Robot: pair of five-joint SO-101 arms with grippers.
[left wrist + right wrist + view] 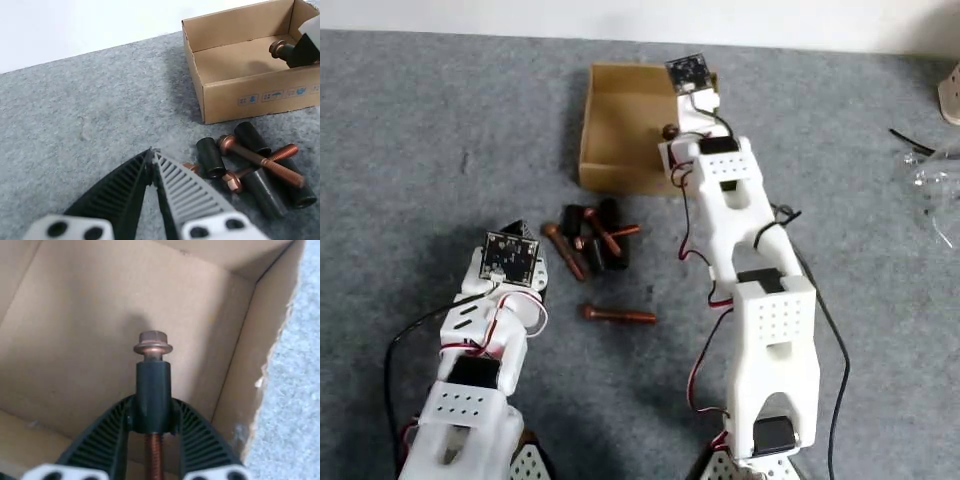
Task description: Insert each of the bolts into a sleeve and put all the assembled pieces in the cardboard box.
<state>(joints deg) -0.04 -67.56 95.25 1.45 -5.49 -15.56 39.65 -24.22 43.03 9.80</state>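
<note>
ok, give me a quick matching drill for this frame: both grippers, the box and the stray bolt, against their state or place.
Things:
1. right gripper
2. left gripper
3. cardboard box
4. lone bolt

States or places:
A. shut, holding nothing, beside the pile of bolts and sleeves
B. lying by itself on the carpet, apart from the pile
C. shut on an assembled piece, above the box floor
D. brown, open-topped, beyond the pile

Pairs: 1-C, 2-A, 3-D, 4-B.
</note>
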